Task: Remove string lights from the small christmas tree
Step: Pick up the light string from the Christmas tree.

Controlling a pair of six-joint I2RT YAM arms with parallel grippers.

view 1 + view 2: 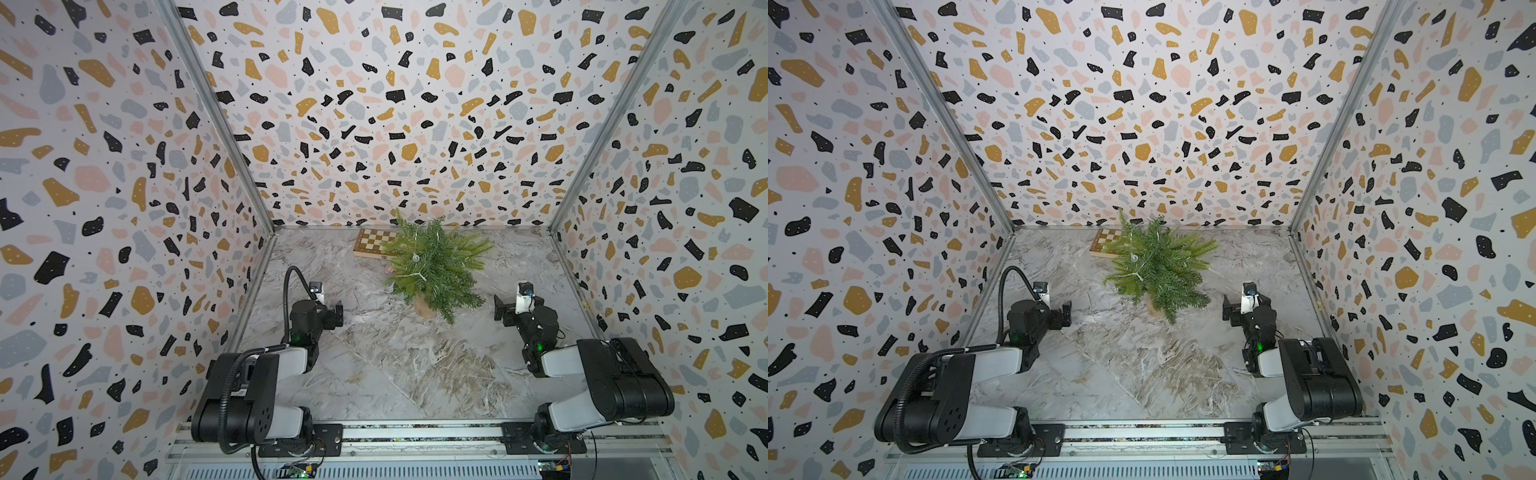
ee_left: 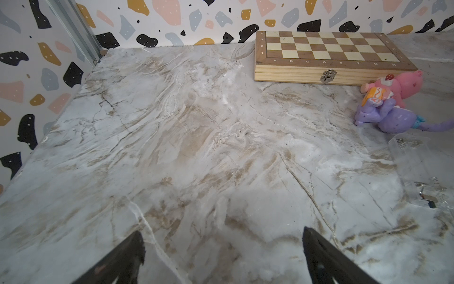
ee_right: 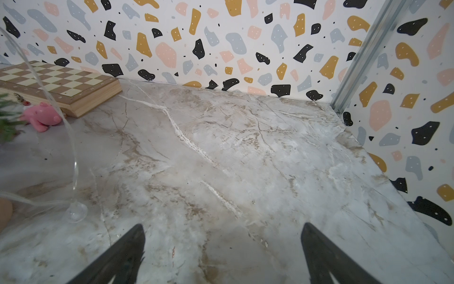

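The small christmas tree (image 1: pixel 434 268) stood between both arms, slightly nearer the right gripper (image 1: pixel 500 307). The string lights (image 1: pixel 409 275) were draped across its left gripper (image 1: pixel 337 312) side (strand running roughly crosswise). Both grippers' jaws were spread apart, holding nothing.

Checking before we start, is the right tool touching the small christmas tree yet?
Apart. Both top views show bare marble between the right tool and the small christmas tree; its jaws stand open and empty.
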